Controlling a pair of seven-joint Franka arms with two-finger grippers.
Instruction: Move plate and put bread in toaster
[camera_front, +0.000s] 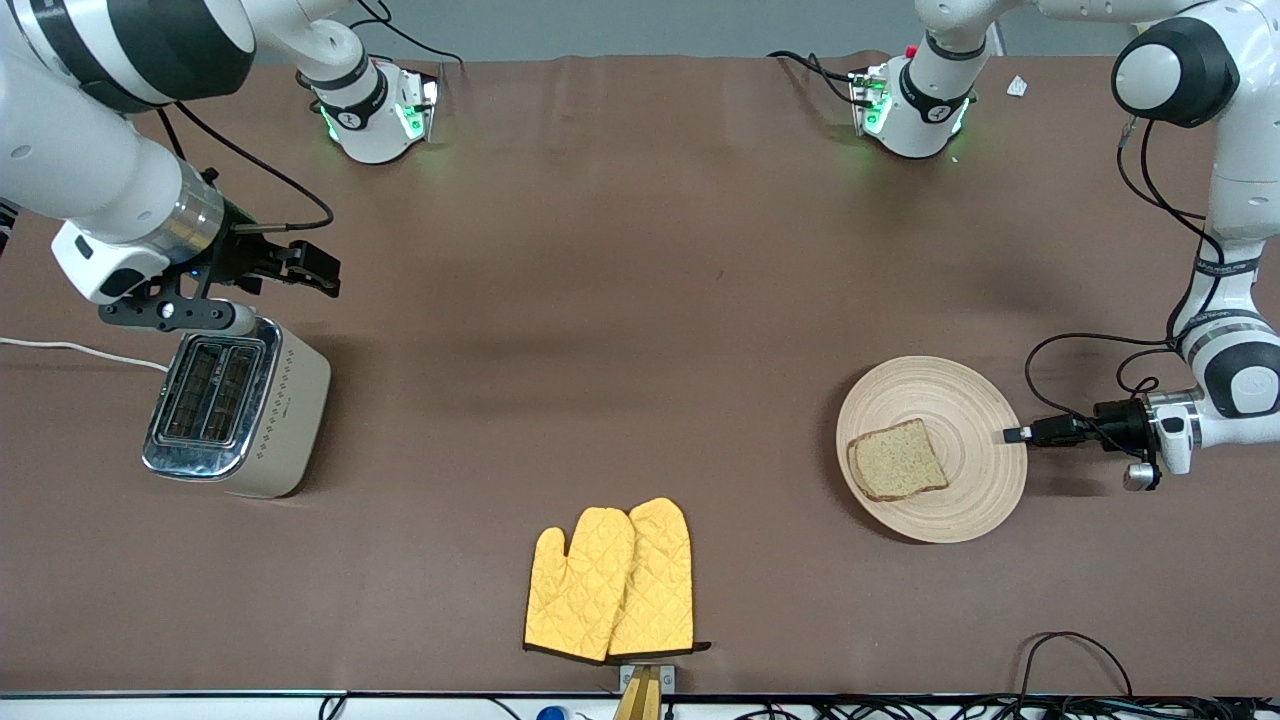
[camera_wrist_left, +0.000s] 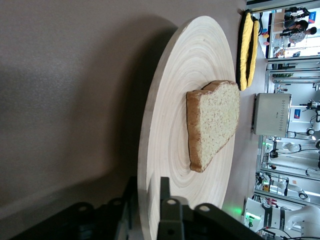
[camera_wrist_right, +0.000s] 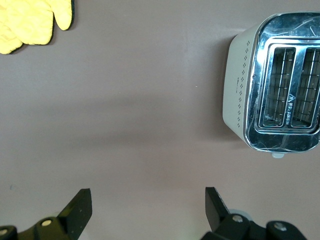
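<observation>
At the plate's (camera_front: 975, 500) rim, toward the left arm's end of the table, the left gripper (camera_front: 1012, 435) pinches the wooden edge between its fingers. Bread (camera_front: 897, 460) lies flat on that plate. Over bare table beside the toaster (camera_front: 235, 405), the right gripper (camera_front: 318, 268) moves, jaws spread wide. Yellow oven mitts (camera_front: 610, 582) lie nearest the front camera.
</observation>
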